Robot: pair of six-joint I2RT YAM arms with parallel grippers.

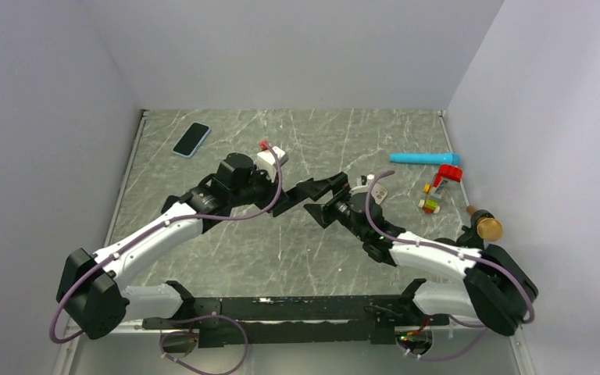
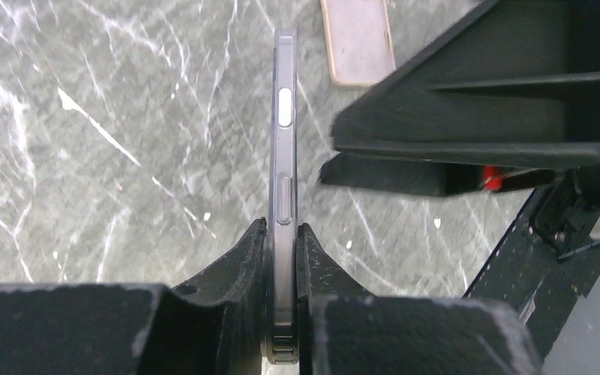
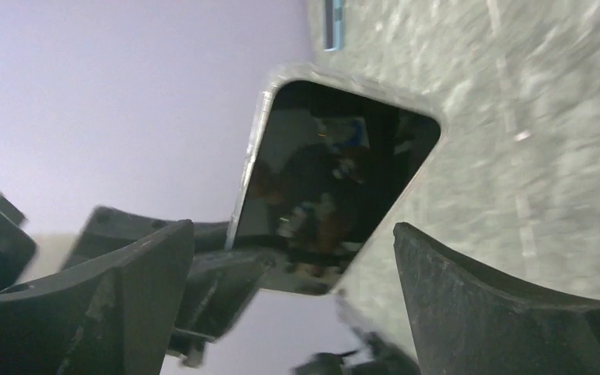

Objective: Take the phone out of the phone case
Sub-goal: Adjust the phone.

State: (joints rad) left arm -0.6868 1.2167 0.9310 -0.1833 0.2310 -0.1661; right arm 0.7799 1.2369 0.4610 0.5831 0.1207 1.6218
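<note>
Clamping tight at six o'clock in the left wrist view, the left gripper (image 2: 281, 234) grips the phone (image 2: 283, 117) edge-on above the marble table (image 2: 86, 156) (side buttons face the camera). At three o'clock the right gripper (image 3: 293, 234) hangs spread wide, touching nothing. Farther out, at one o'clock, a pale phone-shaped slab (image 2: 357, 39) lies flat, apart from the phone.

The left gripper (image 1: 284, 196) and the right gripper (image 1: 320, 211) are pointing toward each other, tips close together, above the middle of the grey marbled table (image 1: 226, 258). A light blue phone-shaped slab (image 1: 191, 140) is lying at the far left corner, and a blue tube (image 1: 420, 158) is resting far right
</note>
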